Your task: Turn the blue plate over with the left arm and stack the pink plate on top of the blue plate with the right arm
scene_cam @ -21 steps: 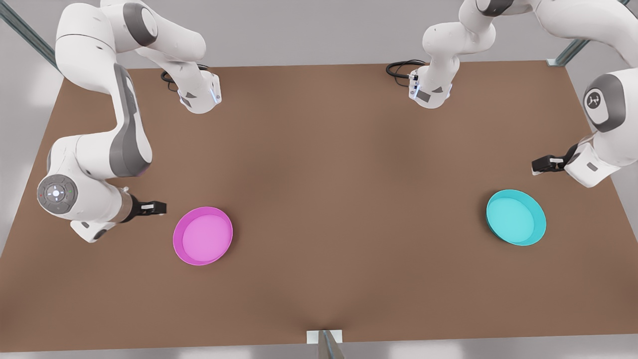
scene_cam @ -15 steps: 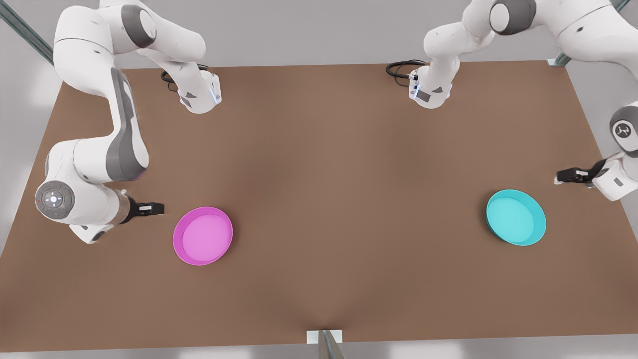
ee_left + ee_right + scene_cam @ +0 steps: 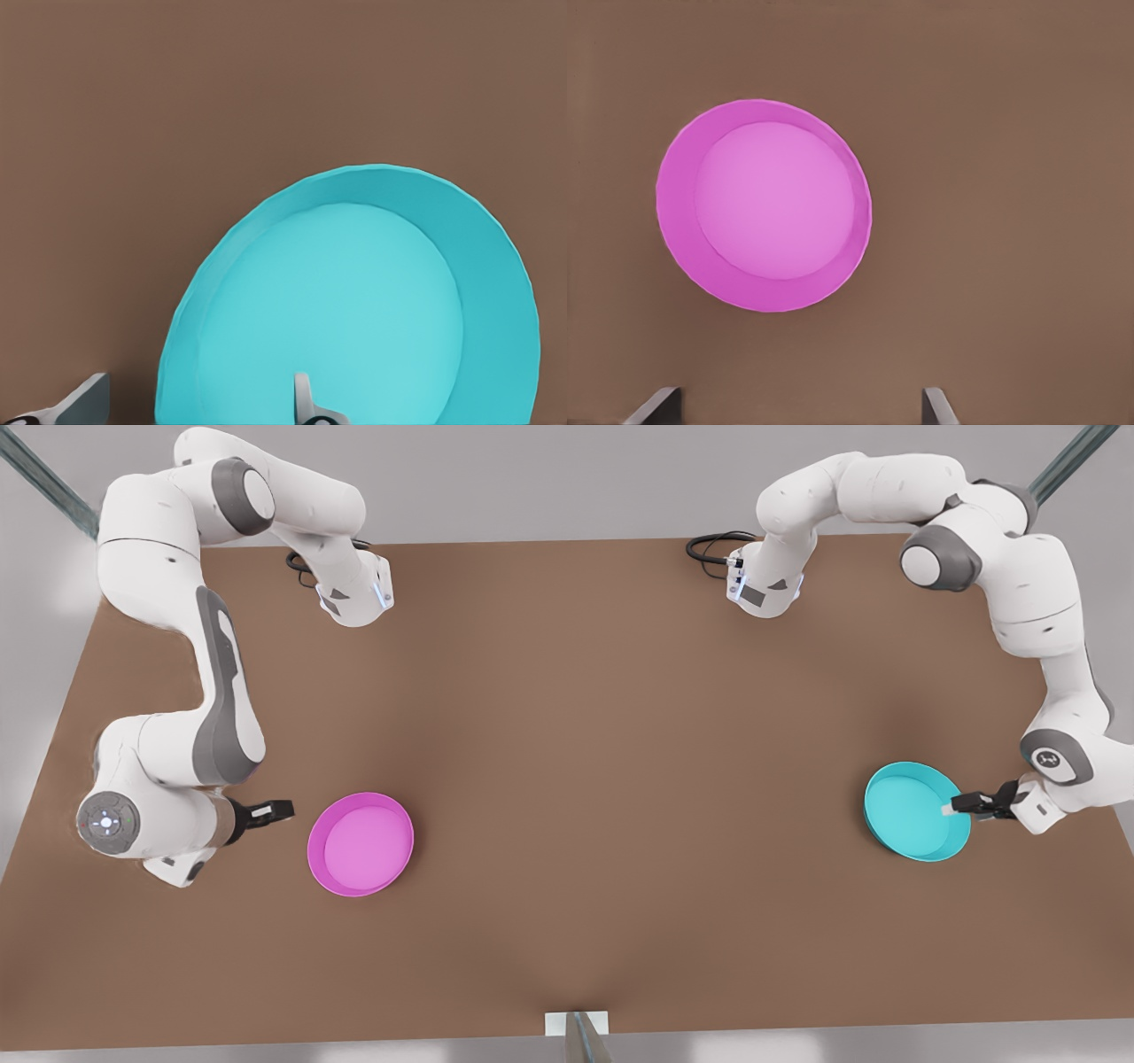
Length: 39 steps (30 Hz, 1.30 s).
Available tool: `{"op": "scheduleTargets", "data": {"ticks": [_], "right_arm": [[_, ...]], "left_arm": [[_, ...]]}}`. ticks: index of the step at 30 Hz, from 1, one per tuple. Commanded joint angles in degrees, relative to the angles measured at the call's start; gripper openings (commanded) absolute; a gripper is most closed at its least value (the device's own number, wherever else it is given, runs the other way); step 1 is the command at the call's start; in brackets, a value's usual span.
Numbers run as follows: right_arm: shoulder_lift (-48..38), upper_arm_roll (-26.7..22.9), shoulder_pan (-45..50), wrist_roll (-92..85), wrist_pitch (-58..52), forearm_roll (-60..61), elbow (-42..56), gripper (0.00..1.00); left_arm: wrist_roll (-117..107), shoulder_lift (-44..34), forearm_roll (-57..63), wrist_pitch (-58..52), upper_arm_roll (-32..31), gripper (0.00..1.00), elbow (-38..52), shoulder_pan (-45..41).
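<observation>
The blue plate [image 3: 912, 815] lies rim up on the brown table [image 3: 567, 779] at the front view's right. My left gripper [image 3: 959, 808] is low at the plate's right-hand rim. It is open, and in the left wrist view its fingers [image 3: 306, 407] straddle the rim of the blue plate [image 3: 354, 301], one inside and one outside. The pink plate [image 3: 361, 845] lies rim up at the front view's left. My right gripper [image 3: 283, 809] hovers open just left of it, apart from it. The right wrist view has the pink plate [image 3: 766, 205] ahead of the open gripper [image 3: 797, 412].
Both arm bases [image 3: 354, 593] [image 3: 764, 584] stand at the table's far edge with black cable [image 3: 709, 547] beside them. A small metal bracket [image 3: 576, 1027] sits at the near edge. Bare tabletop stretches between the two plates.
The left arm swung down and in toward the blue plate, bringing its gripper from above and right of the plate to its rim. The right gripper barely shifted.
</observation>
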Motion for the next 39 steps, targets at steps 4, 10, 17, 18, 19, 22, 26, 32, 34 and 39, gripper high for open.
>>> {"op": "scheduleTargets", "data": {"ticks": [4,10,17,18,19,22,26,32,34,39], "right_arm": [[0.11,-0.16,9.32,0.38,-0.35,-1.75,0.75,1.00],[0.02,-0.16,13.37,-1.38,-1.93,-9.66,1.79,1.00],[0.20,-0.16,8.09,-1.38,-2.20,-1.31,2.68,1.00],[0.28,-0.16,8.09,-1.46,-2.20,-2.62,2.50,1.00],[0.46,-0.16,8.00,-1.46,-2.20,-2.45,2.50,1.00],[0.55,-0.25,8.09,-1.64,-2.90,-2.80,2.41,1.00],[0.55,-0.16,8.62,-1.46,-3.43,-2.72,2.50,1.00],[0.55,-0.25,8.71,-1.64,-3.43,-3.33,2.50,1.00],[0.64,-0.25,8.79,-1.55,-3.43,-3.33,2.50,1.00],[0.55,-0.24,8.61,-1.90,-3.52,-3.24,2.59,1.00]], "left_arm": [[0.09,0.84,-1.51,0.00,0.00,1.00,0.00,0.44],[0.18,1.02,-1.51,0.00,0.00,0.62,0.09,0.44],[0.18,1.02,-1.43,-0.17,0.00,0.48,0.00,0.35],[0.18,1.02,-1.43,-0.18,0.00,0.46,0.00,0.35],[0.18,1.02,-1.43,-0.18,0.00,0.46,0.00,0.35],[0.18,1.02,-1.34,-0.18,0.00,0.46,0.00,0.26],[0.18,1.11,-1.34,-0.18,0.00,0.46,0.00,0.26],[0.18,1.28,-1.34,-0.18,0.00,0.41,0.00,0.26],[0.18,1.28,-1.34,-0.18,0.00,0.41,0.00,0.18],[0.18,1.28,-1.34,-0.26,0.00,0.37,0.00,0.18]]}}
